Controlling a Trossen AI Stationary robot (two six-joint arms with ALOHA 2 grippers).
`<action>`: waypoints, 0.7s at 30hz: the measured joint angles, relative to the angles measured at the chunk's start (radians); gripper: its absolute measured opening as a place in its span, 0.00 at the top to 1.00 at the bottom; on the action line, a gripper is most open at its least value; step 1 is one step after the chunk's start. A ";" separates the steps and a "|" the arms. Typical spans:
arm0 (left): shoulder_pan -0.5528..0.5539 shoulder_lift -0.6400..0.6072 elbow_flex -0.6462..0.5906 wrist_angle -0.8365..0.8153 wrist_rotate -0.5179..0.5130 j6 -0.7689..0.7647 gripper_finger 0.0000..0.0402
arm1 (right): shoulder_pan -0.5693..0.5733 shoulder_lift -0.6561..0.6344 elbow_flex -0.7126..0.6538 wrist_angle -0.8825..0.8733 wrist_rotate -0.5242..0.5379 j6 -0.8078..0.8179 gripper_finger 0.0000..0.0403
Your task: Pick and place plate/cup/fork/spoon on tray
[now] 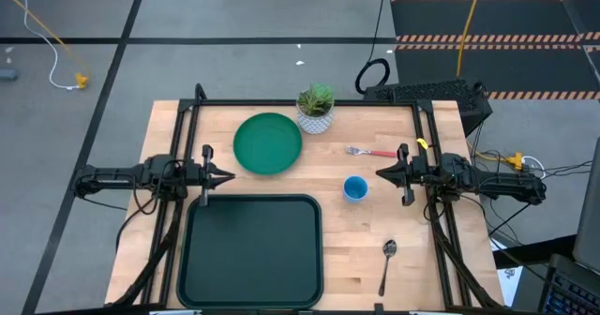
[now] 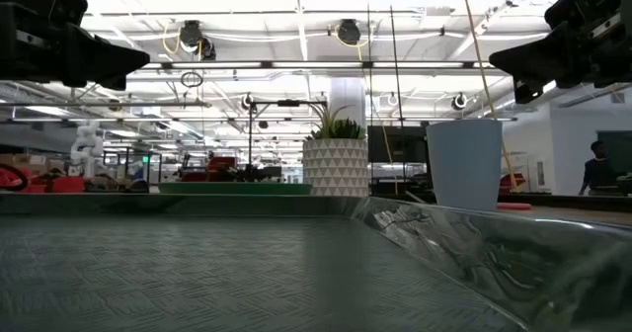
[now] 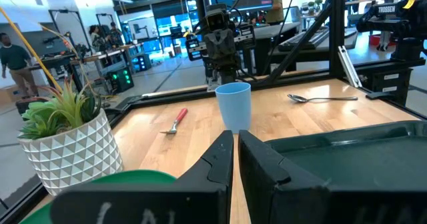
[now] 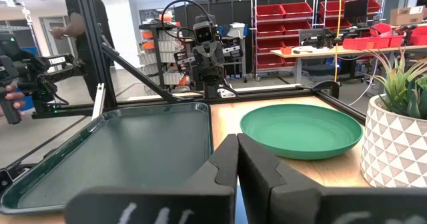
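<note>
Wooden desk (image 1: 281,118) carries an unfilled tray (image 1: 251,249). Left tool (image 1: 228,176), fingers together, has the plate (image 1: 268,143) just at 1 o'clock; right tool (image 1: 382,173), also closed, sits farther off.

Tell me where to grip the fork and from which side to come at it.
Probably grip the fork at the middle of its red handle, coming straight down with the fingers across its width. It lies flat on the table, handle pointing toward the right gripper, nothing touching it; the handle looks thicker and less slippery than the metal tines.
</note>
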 joint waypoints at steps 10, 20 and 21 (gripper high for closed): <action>0.000 0.000 -0.001 0.011 -0.001 -0.004 0.93 | 0.000 0.000 0.000 0.000 0.000 -0.019 1.00; 0.000 0.000 -0.001 0.080 -0.001 -0.186 0.93 | 0.000 0.000 0.000 0.000 0.000 -0.018 1.00; 0.000 0.000 -0.001 0.105 -0.001 -0.199 0.93 | 0.000 0.000 0.000 0.000 0.000 -0.018 1.00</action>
